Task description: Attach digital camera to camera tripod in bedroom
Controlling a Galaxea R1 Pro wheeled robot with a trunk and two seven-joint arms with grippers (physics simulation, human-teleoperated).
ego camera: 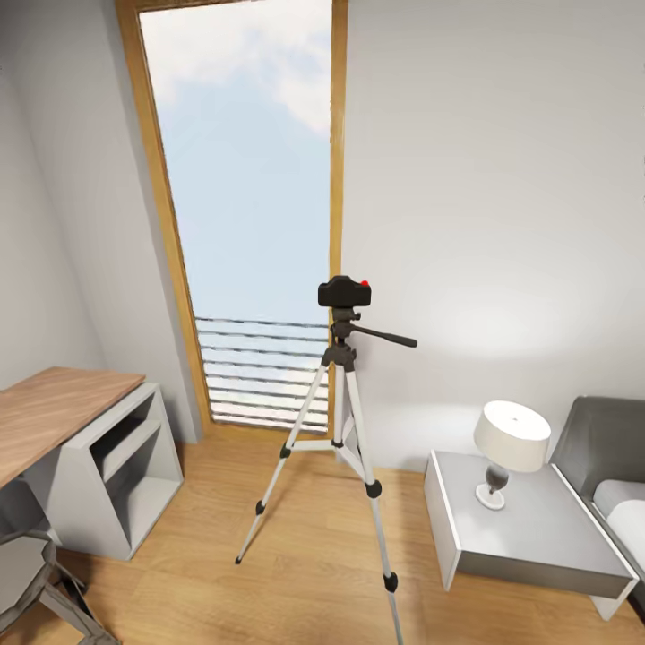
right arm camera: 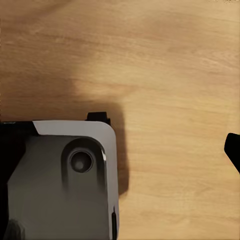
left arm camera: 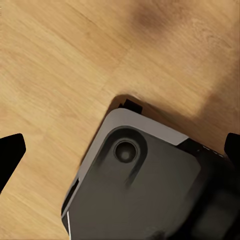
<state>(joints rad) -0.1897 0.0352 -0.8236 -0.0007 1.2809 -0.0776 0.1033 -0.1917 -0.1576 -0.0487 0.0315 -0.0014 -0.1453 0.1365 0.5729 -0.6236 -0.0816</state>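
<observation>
Digital camera (ego camera: 345,292) seated on top of the camera tripod (ego camera: 343,430), red button up, touching the black head, pan handle sticking out toward the right. Tripod stood upright on the wood plank floor (ego camera: 305,555) of the bedroom, legs splayed, in front of the tall wood-framed window (ego camera: 246,215). White open shelf unit (ego camera: 121,466) at the left under a wood-topped surface (ego camera: 54,412); compartments seen bare, as far as could be told. Low white bedside surface (ego camera: 511,528) at the right, carrying a white-shaded lamp (ego camera: 506,448), just beside the grey bed (ego camera: 609,466). Both wrist views looked down on plank floor and a grey corner of the robot base (left arm camera: 145,185). Left jaws (left arm camera: 120,150) spread wide, dark tips at opposite edges, nothing between. Right jaws (right arm camera: 120,150): dark tips (right arm camera: 233,149) visible at both edges, so spread wide.
</observation>
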